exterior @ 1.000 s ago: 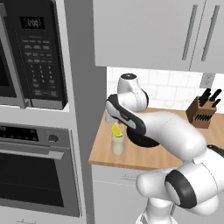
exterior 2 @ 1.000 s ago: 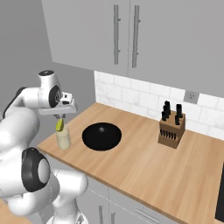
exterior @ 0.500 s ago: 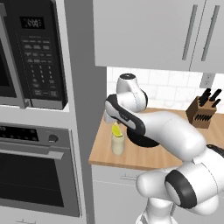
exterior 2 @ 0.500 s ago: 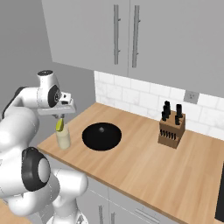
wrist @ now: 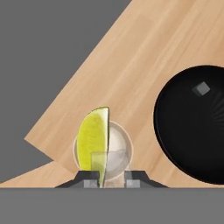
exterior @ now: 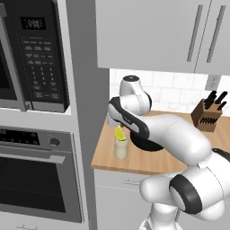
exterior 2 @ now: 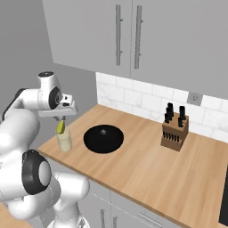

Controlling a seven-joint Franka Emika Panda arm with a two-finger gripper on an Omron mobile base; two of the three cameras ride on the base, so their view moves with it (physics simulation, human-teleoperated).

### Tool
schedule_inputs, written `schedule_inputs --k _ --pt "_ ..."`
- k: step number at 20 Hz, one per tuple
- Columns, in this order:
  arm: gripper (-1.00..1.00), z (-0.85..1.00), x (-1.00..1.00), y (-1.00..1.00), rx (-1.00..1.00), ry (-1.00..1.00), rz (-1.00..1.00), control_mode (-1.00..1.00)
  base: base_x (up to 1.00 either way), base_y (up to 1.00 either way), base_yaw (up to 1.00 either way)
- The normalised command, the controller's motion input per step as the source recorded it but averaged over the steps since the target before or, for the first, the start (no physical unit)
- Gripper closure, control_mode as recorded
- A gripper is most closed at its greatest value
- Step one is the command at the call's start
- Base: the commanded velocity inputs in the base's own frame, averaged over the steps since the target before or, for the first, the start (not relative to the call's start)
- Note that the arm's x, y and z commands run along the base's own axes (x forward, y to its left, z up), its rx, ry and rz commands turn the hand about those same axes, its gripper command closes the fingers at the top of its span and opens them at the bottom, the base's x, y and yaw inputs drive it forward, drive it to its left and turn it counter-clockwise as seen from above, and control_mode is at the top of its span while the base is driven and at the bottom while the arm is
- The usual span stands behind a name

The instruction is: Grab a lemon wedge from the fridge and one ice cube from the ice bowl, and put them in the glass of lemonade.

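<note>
My gripper [exterior 2: 61, 120] hangs over the counter's left end, shut on an ice cube, a small clear piece. The lemon wedge [exterior: 119, 133] sits in the glass of lemonade [exterior: 120, 148], its upper tip above the rim. In the hand view the lemon wedge [wrist: 92, 140] covers the left half of the glass [wrist: 119, 151], with my gripper [wrist: 109, 181] at the bottom. The black ice bowl [exterior 2: 103, 138] lies just right of the glass [exterior 2: 64, 141]. One ice cube [wrist: 201, 89] rests in the bowl [wrist: 192, 127]. The fridge is out of view.
A wooden knife block [exterior 2: 174, 129] stands near the tiled back wall. A microwave [exterior: 31, 58] and a wall oven [exterior: 36, 179] fill the tall cabinet left of the counter. Wall cupboards [exterior 2: 124, 31] hang above. The counter edge [exterior: 108, 166] runs close to the glass.
</note>
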Motion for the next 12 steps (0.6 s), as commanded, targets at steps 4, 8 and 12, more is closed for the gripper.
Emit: schedule_inputs --k 4,8,12 --pt "1.0 -0.03 0.03 -0.15 0.0 0.0 0.0 -1.0 0.0 0.0 0.0" --pt "1.0 0.0 0.0 0.0 0.0 0.0 0.0 -1.0 0.0 0.0 0.0" --pt "1.0 0.0 0.08 0.1 0.0 0.01 0.0 -1.0 0.0 0.0 0.0"
